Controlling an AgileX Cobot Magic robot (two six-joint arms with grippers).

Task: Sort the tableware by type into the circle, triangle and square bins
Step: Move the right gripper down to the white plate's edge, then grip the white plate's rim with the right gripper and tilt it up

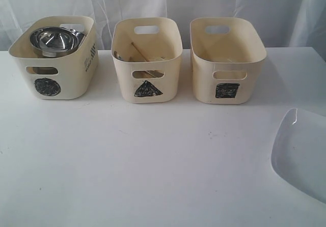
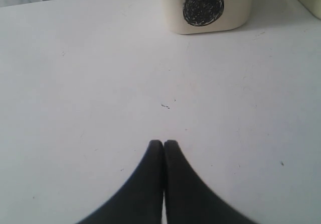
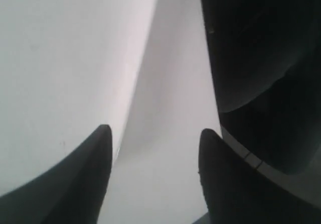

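Note:
Three cream bins stand in a row at the back of the table. The circle bin (image 1: 63,79) holds a steel bowl (image 1: 53,39) with more steel ware behind it. Inside the triangle bin (image 1: 125,77) lie wooden chopsticks (image 1: 138,51) and some cutlery. I see nothing inside the square bin (image 1: 204,77). The white plate (image 1: 300,153) lies at the right edge. Neither gripper shows in the exterior view. My left gripper (image 2: 163,141) is shut and empty over bare table, facing the circle bin (image 2: 235,8). The right gripper (image 3: 155,129) is open over white surfaces whose edge runs toward one finger.
A white curtain hangs behind the bins. The white table (image 1: 153,161) stretches broad in front of them. In the right wrist view a dark shape (image 3: 261,58) fills one side, close to the fingers.

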